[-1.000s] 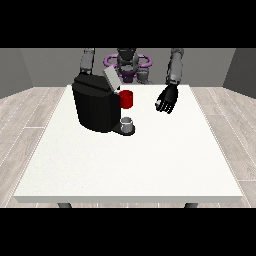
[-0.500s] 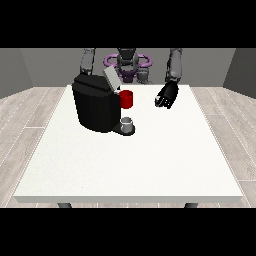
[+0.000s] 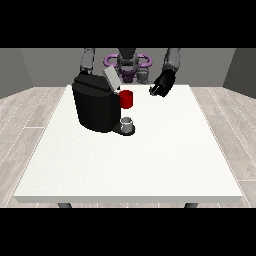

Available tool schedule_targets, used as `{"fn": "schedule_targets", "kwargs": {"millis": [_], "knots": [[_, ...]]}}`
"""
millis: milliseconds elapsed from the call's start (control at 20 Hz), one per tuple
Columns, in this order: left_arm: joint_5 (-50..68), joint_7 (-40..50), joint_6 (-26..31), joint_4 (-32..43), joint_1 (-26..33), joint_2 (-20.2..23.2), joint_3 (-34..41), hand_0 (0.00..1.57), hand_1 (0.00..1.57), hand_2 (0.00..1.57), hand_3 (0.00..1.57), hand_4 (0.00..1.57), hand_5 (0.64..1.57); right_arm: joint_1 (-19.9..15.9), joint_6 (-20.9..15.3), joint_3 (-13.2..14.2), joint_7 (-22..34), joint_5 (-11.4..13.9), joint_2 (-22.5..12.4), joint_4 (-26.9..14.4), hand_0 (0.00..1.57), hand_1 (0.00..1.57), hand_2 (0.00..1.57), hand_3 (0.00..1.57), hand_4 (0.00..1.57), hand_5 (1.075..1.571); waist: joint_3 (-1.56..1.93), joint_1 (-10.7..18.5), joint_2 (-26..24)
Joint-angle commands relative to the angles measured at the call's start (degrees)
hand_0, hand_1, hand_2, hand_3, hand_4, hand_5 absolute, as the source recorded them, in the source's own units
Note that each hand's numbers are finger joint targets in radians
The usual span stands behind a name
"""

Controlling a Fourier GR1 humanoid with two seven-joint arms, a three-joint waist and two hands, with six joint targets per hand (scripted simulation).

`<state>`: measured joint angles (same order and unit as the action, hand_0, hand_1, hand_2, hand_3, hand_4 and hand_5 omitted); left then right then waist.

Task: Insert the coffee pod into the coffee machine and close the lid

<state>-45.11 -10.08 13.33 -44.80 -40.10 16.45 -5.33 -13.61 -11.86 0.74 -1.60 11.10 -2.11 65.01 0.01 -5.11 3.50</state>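
Our hand at the view's right (image 3: 162,86) hovers over the tabletop (image 3: 150,160); can't tell its fingers. Coffee machine (image 3: 96,103) sits beside it, lid (image 3: 111,79) up, not yet closed. Grey thing (image 3: 127,122) under spout, a cup.

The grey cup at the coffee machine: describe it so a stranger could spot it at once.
Find the black coffee machine on the far left part of the white table. At its front foot, on the dark base, stands the small grey cup. It sits directly below a red thing at the machine and is the only grey cup there.
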Motion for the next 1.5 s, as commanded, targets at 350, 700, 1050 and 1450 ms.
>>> {"fn": "schedule_targets", "kwargs": {"millis": [350, 700, 1050, 1450], "knots": [[1.9, 4.62, 12.11, -3.19, -9.83, 1.81, 3.52, 1.33, 1.33, 1.35, 1.32, 0.59, 1.571, -1.14, 1.38, -0.67, -0.39, -0.07, 0.4, -1.0, 0.0, 0.0, 0.0, 0.0, 0.0, 1.571, -0.01, -1.53, -1.8], [4.65, 4.94, 13.64, -1.48, -16.12, 4.66, 8.88, 0.96, 0.96, 1.16, 1.36, 0.52, 1.571, -2.65, 3.3, -0.59, -1.23, -1.62, -0.14, 3.42, 0.0, 0.0, 0.0, 0.0, 0.0, 1.571, 0.0, -5.08, 0.64], [4.93, 9.51, 11.69, 1.5, -23.64, 5.09, 11.87, 1.22, 1.22, 1.27, 1.26, 0.47, 1.571, -5.13, 1.33, -2.07, 0.31, -0.05, 1.44, 6.98, 0.0, 0.0, 0.0, 0.0, 0.0, 1.571, 0.0, -10.14, 5.16], [4.26, 7.16, 12.78, 4.22, -29.31, 11.96, 13.96, 1.24, 1.24, 1.29, 1.25, 0.48, 1.571, -7.89, 1.75, -1.12, 0.93, -0.37, 0.07, 10.78, 0.0, 0.0, 0.0, 0.0, 0.26, 1.571, 0.0, -13.33, 10.18]]}}
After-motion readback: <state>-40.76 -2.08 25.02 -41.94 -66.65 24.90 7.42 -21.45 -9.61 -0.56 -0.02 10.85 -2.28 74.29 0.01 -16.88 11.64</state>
